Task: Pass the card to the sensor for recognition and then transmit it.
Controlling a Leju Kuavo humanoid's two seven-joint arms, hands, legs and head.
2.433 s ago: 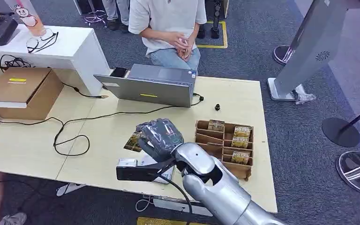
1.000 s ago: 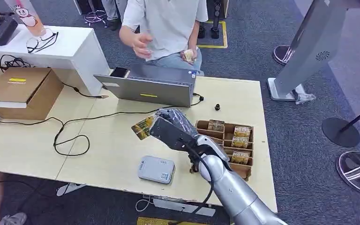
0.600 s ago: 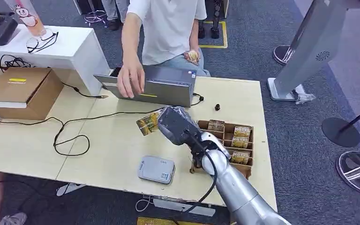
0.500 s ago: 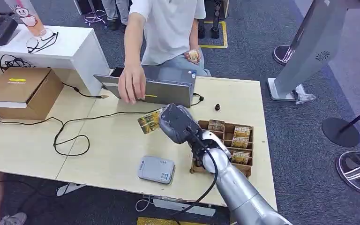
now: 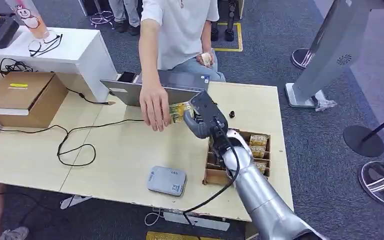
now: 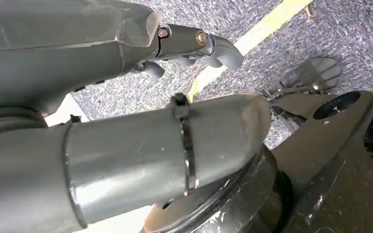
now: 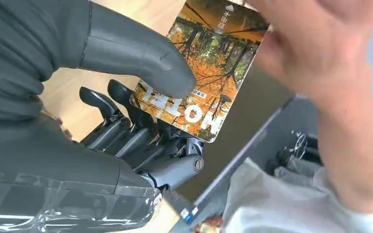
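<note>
Over the table point(image 5: 115, 150), just in front of the laptop point(image 5: 170, 85), right robot hand point(image 5: 202, 117) pinches the card point(image 7: 201, 73) between thumb and fingers, and a person's hand point(image 5: 155, 105) is touching the card's far end. Card reader point(image 5: 166, 181) sits on the table near the front edge, well apart from the card; card box point(image 5: 212, 172) lies just beside the right arm. Left robot hand point(image 6: 126, 43) hangs over carpet, fingers loosely curled, holding nothing.

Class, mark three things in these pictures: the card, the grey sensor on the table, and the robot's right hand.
card point(image 7: 209, 73), right wrist view, on its orange printed face.
grey sensor point(image 5: 166, 180), head view, on its flat top.
right hand point(image 5: 203, 116), head view, on the back of the hand.
</note>
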